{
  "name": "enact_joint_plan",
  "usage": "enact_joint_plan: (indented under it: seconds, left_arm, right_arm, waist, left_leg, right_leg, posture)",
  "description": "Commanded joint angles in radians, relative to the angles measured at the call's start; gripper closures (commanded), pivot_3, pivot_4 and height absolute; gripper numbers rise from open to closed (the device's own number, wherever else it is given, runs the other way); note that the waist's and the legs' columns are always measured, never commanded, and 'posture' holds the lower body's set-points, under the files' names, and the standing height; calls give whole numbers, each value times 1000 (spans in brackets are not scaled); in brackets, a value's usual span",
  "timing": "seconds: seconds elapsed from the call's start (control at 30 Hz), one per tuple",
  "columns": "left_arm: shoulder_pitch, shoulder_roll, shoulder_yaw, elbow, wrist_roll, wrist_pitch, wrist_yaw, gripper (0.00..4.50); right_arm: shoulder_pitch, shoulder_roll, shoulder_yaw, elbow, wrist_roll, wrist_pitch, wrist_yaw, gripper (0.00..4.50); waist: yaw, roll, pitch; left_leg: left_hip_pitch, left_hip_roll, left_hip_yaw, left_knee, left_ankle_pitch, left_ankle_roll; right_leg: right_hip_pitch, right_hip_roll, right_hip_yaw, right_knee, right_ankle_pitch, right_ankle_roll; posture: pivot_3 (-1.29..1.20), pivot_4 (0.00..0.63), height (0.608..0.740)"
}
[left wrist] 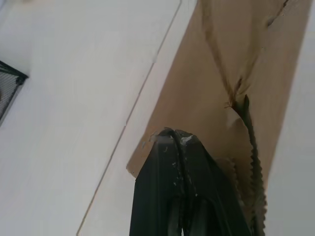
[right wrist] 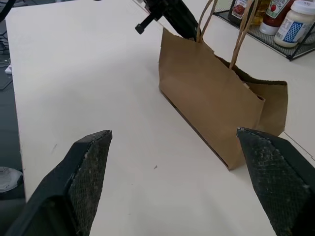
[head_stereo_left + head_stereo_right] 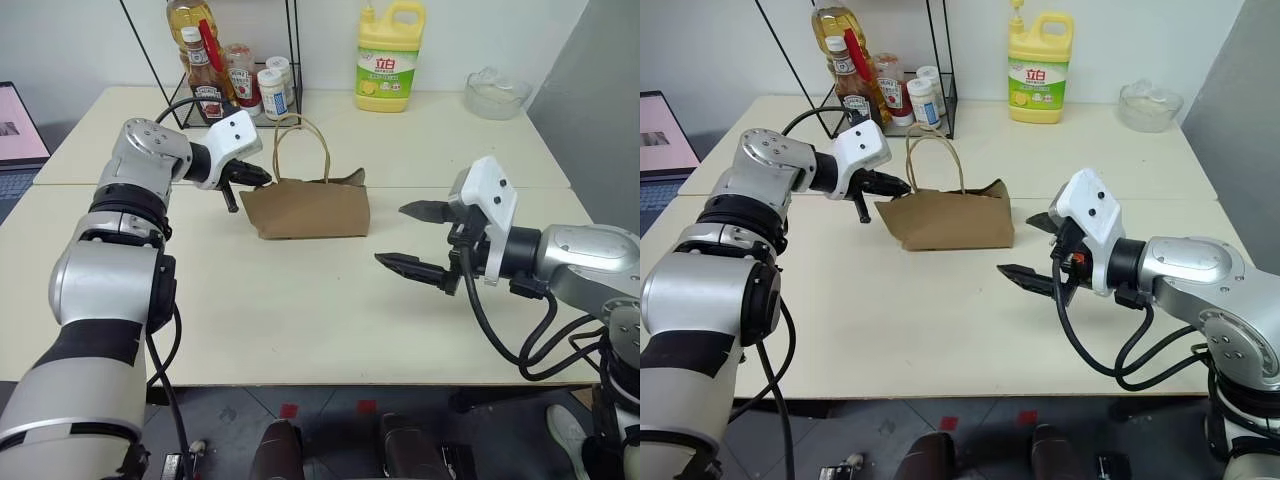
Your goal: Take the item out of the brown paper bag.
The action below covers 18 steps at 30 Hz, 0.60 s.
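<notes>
Bag: brown paper bag (image 3: 310,208), creased kraft, rectangular, loop handles, on the surface (image 3: 300,320).
Left gripper (image 3: 252,176): fingers closed, empty, at the bag's corner.
Right gripper (image 3: 418,240): spread wide, empty, beside the bag.

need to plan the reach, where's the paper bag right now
The brown paper bag stands mid-table, before the wire rack, its left rim pinched by the left end effector.

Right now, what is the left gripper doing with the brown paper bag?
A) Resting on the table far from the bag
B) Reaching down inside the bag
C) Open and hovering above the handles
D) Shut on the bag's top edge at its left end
D: the left gripper has its fingers closed together on the upper rim of the brown paper bag at its left end, while the right gripper stands open and apart from the bag.
</notes>
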Motion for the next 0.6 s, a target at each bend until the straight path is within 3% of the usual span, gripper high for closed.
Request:
enact_joint_plan:
  seconds: [0.03, 0.27, 0.47, 0.6]
  left_arm:
    - [18, 31, 14, -66, -41, -12, -136, 4478]
    - [110, 55, 19, -254, -139, 77, -341, 4478]
    - [370, 194, -132, -721, -375, 272, -354, 4478]
    - [446, 240, -120, -867, -417, 331, -354, 4478]
  right_arm:
    - [3, -20, -21, -18, 21, -23, 4, 227]
    - [13, -35, -12, -13, 37, -38, 9, 227]
    - [30, -56, -6, -11, 53, -51, 19, 227]
    - [40, -61, -2, -14, 52, -62, 19, 227]
  waist:
    - [0, 0, 0]
    - [0, 0, 0]
    - [-7, 0, 0]
    - [-2, 0, 0]
  left_leg:
    - [0, 0, 0, 0, 0, 0]
    - [0, 0, 0, 0, 0, 0]
    - [0, 1, -1, 0, 0, 0]
    - [0, 1, -1, 1, 0, 1]
  right_leg:
    - [0, 0, 0, 0, 0, 0]
    - [0, 0, 0, 0, 0, 0]
    - [0, 0, 0, 1, 0, 0]
    - [0, 0, 0, 2, 0, 0]
  posture:
    - [0, 150, 740]
    - [0, 150, 740]
    - [0, 150, 740]
    - [0, 150, 740]
